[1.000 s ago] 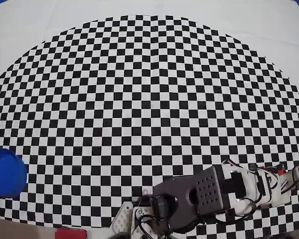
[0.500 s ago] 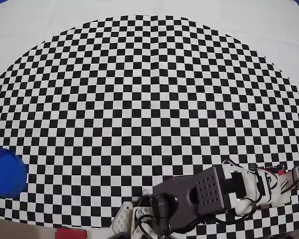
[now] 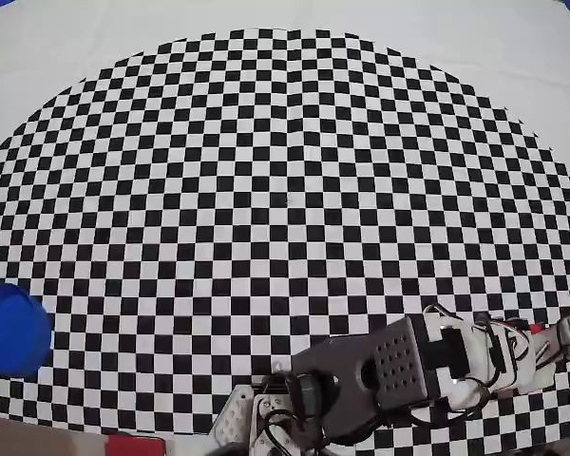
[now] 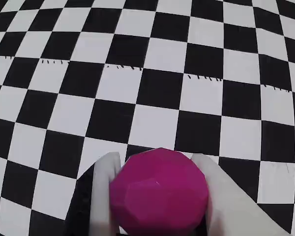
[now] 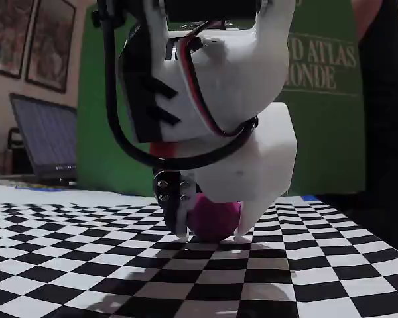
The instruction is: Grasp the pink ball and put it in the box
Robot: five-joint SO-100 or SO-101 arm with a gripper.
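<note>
I see the pink ball point(image 4: 159, 192) squeezed between my two fingers point(image 4: 104, 196), which press on both its sides; in the fixed view it point(image 5: 214, 216) sits low between the fingertips, right at the checkered bench point(image 5: 66, 258). In the overhead view the blue box point(image 3: 12, 330) stands well apart at the left edge.

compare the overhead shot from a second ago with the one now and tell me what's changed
Almost nothing. In the overhead view the arm sits at the same spot near the bottom right edge, with at most a very slight shift at its right end. The box stays at the left edge. The wrist view now shows the gripper with a finger on each side of the pink ball, but no earlier wrist picture exists to compare.
</note>
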